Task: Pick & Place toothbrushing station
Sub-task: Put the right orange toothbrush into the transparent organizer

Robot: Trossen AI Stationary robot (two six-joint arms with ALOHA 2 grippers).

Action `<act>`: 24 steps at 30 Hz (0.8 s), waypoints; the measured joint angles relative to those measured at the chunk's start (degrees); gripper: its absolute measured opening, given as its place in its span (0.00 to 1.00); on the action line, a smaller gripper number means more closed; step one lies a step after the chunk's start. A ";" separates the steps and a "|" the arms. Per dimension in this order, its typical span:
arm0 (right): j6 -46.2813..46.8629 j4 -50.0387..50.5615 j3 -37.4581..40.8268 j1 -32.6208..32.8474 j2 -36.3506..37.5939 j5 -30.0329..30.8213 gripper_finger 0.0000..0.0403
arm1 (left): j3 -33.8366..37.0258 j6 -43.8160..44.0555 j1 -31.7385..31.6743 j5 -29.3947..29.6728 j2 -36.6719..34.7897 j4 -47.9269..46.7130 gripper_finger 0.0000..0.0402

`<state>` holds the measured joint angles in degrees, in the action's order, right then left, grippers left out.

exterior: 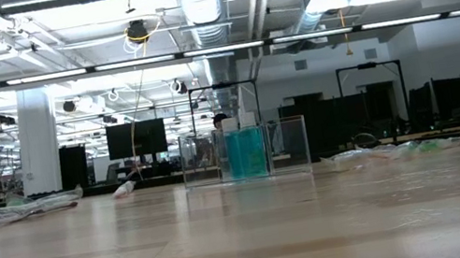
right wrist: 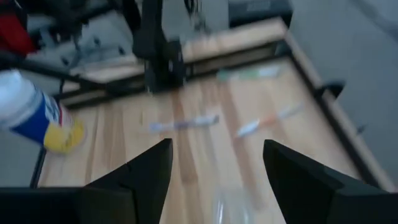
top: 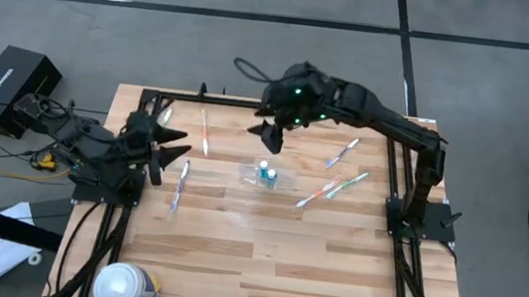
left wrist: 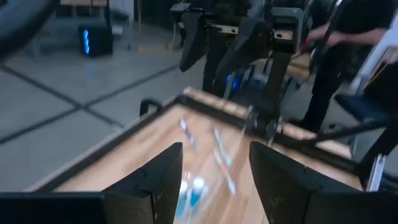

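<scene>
The clear cup (top: 266, 176) with two tubes (top: 265, 172) sits mid-tabletop (top: 272, 259), brushes (top: 335, 189) scattered around it, while the right gripper (top: 272, 134) hovers just behind it and the left gripper (top: 171, 148) waits at the left edge, both with fingers spread and empty.

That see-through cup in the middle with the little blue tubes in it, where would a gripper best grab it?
Probably from above, fingers closing across two opposite walls near the rim. The clear cup stands upright with flat, straight sides in the low view, and the tubes fill its middle, so gripping outside the walls seems safer. The open right gripper hangs nearest.
</scene>
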<state>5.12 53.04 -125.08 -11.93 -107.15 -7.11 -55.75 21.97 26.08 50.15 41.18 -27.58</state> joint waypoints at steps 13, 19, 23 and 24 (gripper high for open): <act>-1.26 -7.34 -8.87 2.65 5.68 6.73 0.60 | 0.00 -23.26 -0.45 -4.66 -2.59 29.26 0.45; -5.81 -12.29 -8.93 3.83 9.19 7.28 0.60 | -0.07 -26.43 -0.45 -6.21 -5.71 32.88 0.45; -7.25 -11.77 -8.89 4.97 11.43 7.14 0.60 | -0.09 -27.95 -0.45 -6.23 -6.69 35.39 0.45; -7.29 -11.97 -8.89 5.26 11.86 7.14 0.60 | -0.09 -28.69 -0.45 -6.24 -6.63 36.56 0.45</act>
<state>-2.17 41.07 -133.97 -6.68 -95.29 0.03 -55.83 -6.73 25.63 43.91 34.54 8.98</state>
